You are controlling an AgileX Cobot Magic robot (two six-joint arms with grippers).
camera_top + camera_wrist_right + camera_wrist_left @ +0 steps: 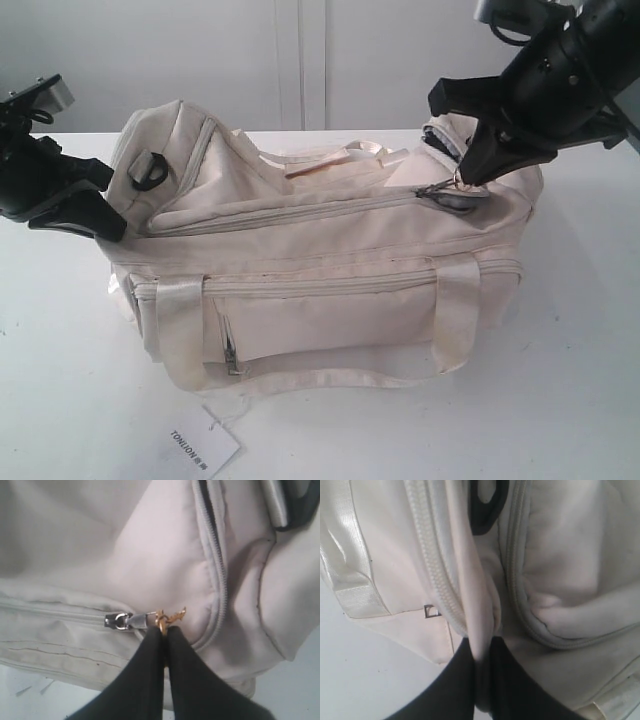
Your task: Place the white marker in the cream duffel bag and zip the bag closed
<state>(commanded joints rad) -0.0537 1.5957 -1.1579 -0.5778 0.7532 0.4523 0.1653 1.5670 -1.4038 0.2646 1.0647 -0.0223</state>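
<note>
Bag: cream duffel bag on white table, main zipper seemingly closed nearly to its right end.
Marker: white marker not visible; presumably inside.
Right gripper: jaws together, pinching key-ring pull.
Left gripper: clamped on the bag's fabric fold.
Advice: hold fabric taut; pull straight along the zipper.

The cream duffel bag sits slumped and soft, its long top zipper drawn closed.
</note>
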